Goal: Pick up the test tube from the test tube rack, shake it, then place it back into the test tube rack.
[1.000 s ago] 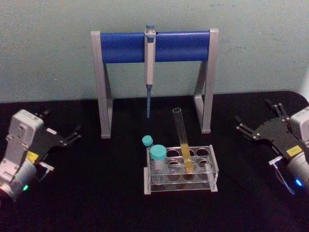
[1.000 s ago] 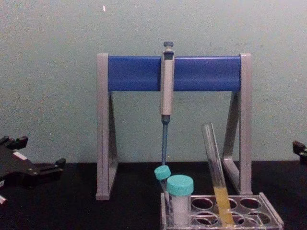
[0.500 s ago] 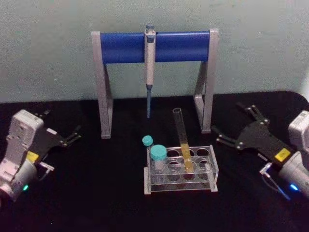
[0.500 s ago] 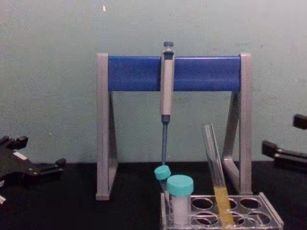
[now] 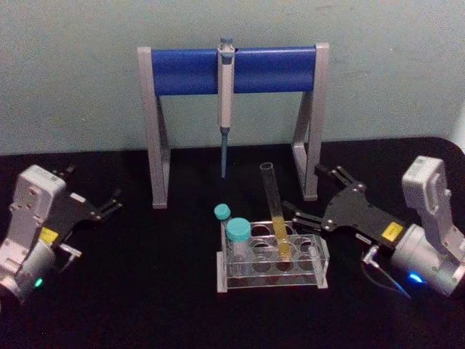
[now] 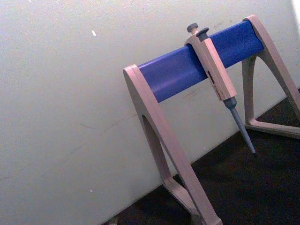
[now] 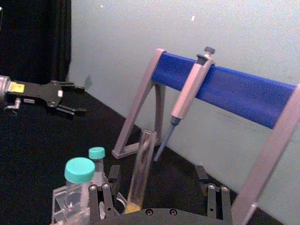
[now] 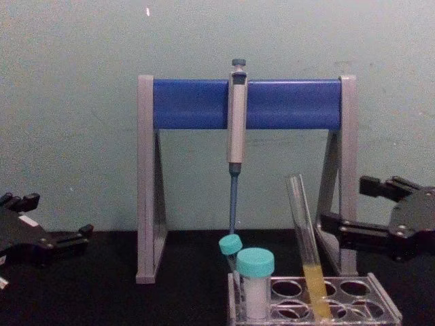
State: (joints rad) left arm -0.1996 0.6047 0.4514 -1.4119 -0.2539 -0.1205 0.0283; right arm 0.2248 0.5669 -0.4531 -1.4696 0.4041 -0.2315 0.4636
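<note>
— Where the head view looks down on the black table [image 5: 145,291], where is the test tube [image 5: 275,207]?
— It stands in the test tube rack [image 5: 270,281], in a hole near the rack's middle. It leans a little and has yellow liquid in its lower part. The right gripper [image 5: 301,187] hovers at the rack's right end, jaws spread wide, tips close to the tube.
— And the left gripper [image 5: 93,183]?
— Well left of the rack, spread too, holding nothing.
— The left wrist view?
— The blue-barred pipette stand [image 6: 178,75] behind the rack, with the pipette [image 6: 215,70] hanging on it.
— The right wrist view?
— The tube rises from the rack between the two spread fingers [image 7: 101,199], nearer one. Whether it touches, I cannot tell. Two teal-capped tubes [image 7: 79,171] stand at the rack's left end.
— The chest view?
— The right gripper hangs above the rack's right end, beside the tube's upper part, a small gap between them.
</note>
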